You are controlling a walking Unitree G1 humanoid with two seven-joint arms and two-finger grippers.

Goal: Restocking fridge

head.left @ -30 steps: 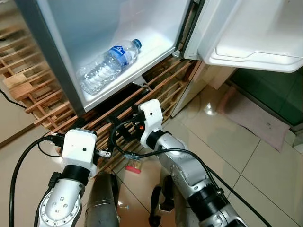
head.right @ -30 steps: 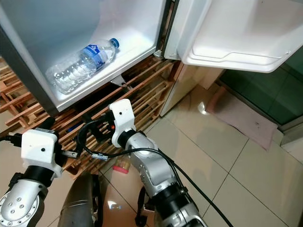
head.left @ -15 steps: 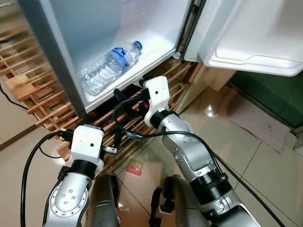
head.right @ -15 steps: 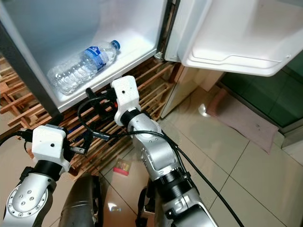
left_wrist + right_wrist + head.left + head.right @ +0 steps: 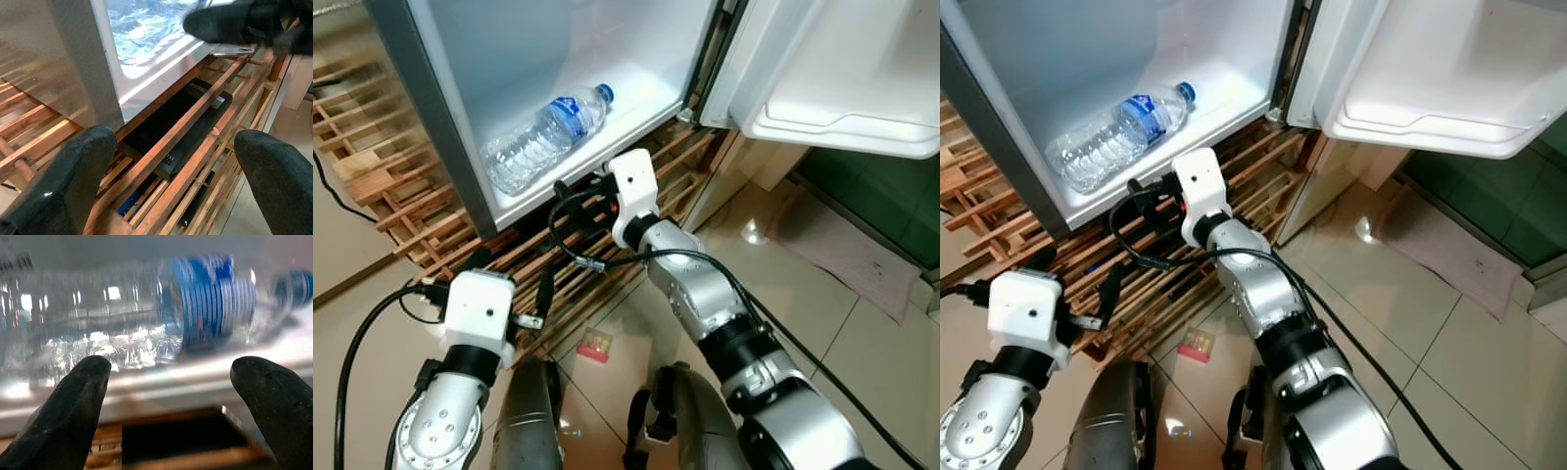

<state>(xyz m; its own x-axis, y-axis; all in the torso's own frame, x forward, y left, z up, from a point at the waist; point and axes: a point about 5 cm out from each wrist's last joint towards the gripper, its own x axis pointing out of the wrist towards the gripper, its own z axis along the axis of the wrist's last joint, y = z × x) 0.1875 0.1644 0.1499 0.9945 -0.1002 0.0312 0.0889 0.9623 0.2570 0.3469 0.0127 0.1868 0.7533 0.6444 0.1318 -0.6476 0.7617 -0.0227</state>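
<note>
bottle (image 5: 546, 141) lay on its side on fridge (image 5: 524, 59) floor, cap at 2 o'clock | your right gripper (image 5: 171, 396) sat at the fridge's front lip just below the bottle, fingers spread, empty | left gripper (image 5: 166, 181) low over wooden rack (image 5: 382, 162), fingers apart, empty | door (image 5: 842, 69) stood open

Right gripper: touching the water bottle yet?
Apart. In the right wrist view the right gripper is open, both fingertips short of the fridge's white sill, with the water bottle lying beyond it.
</note>
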